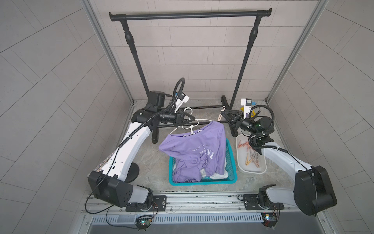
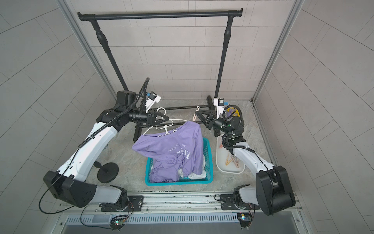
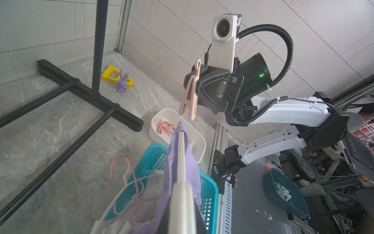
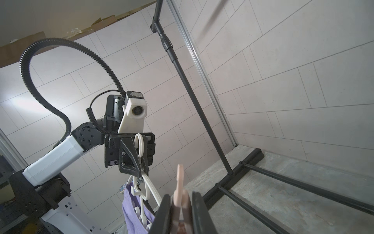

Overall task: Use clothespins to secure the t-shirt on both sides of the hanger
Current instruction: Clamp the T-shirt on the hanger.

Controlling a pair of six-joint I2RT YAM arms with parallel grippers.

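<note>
Tray (image 1: 253,172) of clothespins (image 1: 252,158) right of basket (image 1: 202,183), basket before rack (image 1: 190,15), t-shirt (image 1: 194,145) draped into basket

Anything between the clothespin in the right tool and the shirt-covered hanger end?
Nothing visible. Only open air separates the peach plastic clothespin, pinched in the right tool, from the purple t-shirt draped over the white plastic hanger's end.
</note>
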